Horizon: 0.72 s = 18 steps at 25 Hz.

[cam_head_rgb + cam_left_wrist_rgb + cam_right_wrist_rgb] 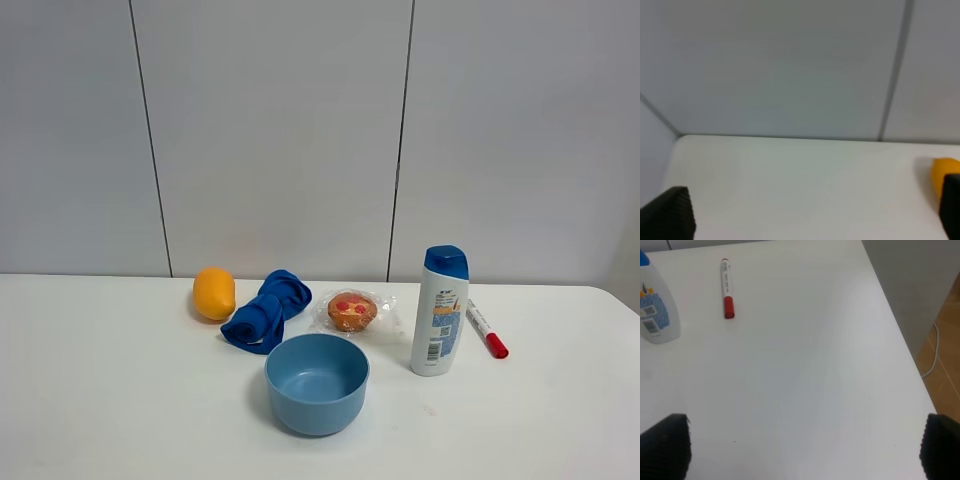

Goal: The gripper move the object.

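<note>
Shampoo bottle [440,311], tall and white with a blue flip cap and blue-and-orange label, stands upright well ahead of my right gripper [800,450], whose fingers are spread wide; my left gripper [810,212] gapes too.

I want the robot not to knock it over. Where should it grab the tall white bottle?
Probably around the middle of the shampoo bottle, just below its blue cap. It stands upright, tall and narrow, so a low, level squeeze suits it. The right hand is open and nearest; coming from the front avoids the marker beside it.
</note>
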Each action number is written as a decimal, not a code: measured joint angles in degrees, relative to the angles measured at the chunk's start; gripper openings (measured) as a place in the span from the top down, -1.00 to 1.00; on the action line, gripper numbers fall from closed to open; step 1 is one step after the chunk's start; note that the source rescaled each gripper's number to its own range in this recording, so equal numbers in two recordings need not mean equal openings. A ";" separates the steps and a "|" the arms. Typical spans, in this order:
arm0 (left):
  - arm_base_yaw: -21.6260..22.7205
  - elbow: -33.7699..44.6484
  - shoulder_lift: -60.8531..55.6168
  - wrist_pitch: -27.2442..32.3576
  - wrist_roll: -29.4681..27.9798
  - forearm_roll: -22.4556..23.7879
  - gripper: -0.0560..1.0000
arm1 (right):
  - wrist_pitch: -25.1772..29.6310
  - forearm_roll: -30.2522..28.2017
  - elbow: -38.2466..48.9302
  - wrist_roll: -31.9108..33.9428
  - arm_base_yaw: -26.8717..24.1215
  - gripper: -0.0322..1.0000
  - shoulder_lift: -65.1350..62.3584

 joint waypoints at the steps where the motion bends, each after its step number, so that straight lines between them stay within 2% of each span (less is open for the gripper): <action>1: 2.43 1.01 -1.55 -0.33 0.84 -1.17 -1.00 | 0.00 0.00 0.00 0.00 0.00 -1.00 0.00; 6: 9.30 11.15 -10.56 -3.27 3.51 -7.15 -1.00 | 0.00 0.00 0.00 0.00 0.00 -1.00 0.00; 10: 9.68 23.42 -21.08 -5.93 4.38 -11.00 -1.00 | 0.00 0.00 0.00 0.00 0.00 -1.00 0.00; 14: 9.68 34.36 -32.19 -8.69 4.39 -12.62 -1.00 | 0.00 0.00 0.00 0.00 0.00 -1.00 0.00; 18: 7.83 43.39 -42.30 -11.58 4.39 -13.38 -1.00 | 0.00 0.00 0.00 0.00 0.00 -1.00 0.00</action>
